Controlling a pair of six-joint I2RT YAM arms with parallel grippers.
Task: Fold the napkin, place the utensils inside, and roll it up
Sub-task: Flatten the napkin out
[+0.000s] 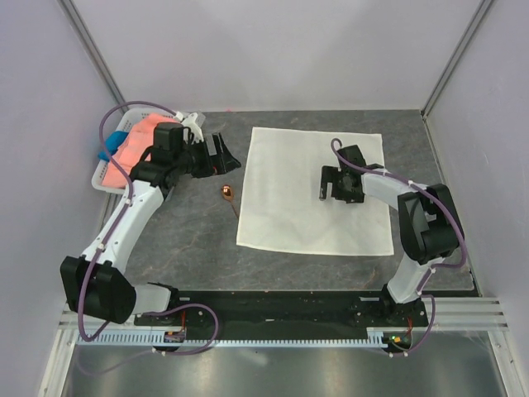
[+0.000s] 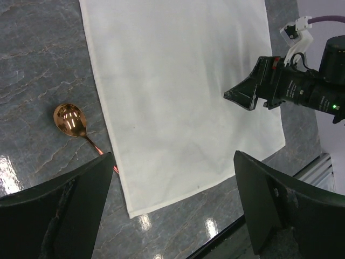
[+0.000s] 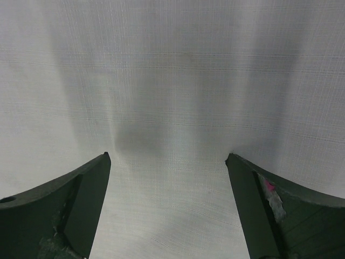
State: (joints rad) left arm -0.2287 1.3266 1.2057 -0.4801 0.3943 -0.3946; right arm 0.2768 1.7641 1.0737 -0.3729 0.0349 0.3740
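Napkin (image 1: pixel 314 190): off-white square cloth, lying flat and unfolded on the grey stone-patterned table (image 1: pixel 182 248), with faint creases across its surface. Right gripper (image 1: pixel 329 184): poised over the napkin's middle, toward its right half, jaws spread wide with nothing between them; in the right wrist view the fingertips (image 3: pixel 105 159) sit very close to the weave and a soft shadow falls between them, but whether they touch the cloth cannot be told. Left gripper (image 1: pixel 225 157): off the napkin, just beyond its far-left corner, above bare table, jaws likewise spread wide and holding nothing. Spoon (image 1: pixel 227 193): copper-brown, lying on the table just left of the napkin's left edge, with its round bowl pointing away from the cloth and its thin handle slanting toward that edge; the handle shows again past a fingertip in the left wrist view and reaches the napkin's edge. Basket (image 1: pixel 103 178): white, slotted, standing well left of the napkin at the table's far-left side. Contents: a salmon-pink cloth (image 1: pixel 140 136), bunched and filling most of the basket, and a blue cloth (image 1: pixel 110 153) showing at the side farther from the napkin.
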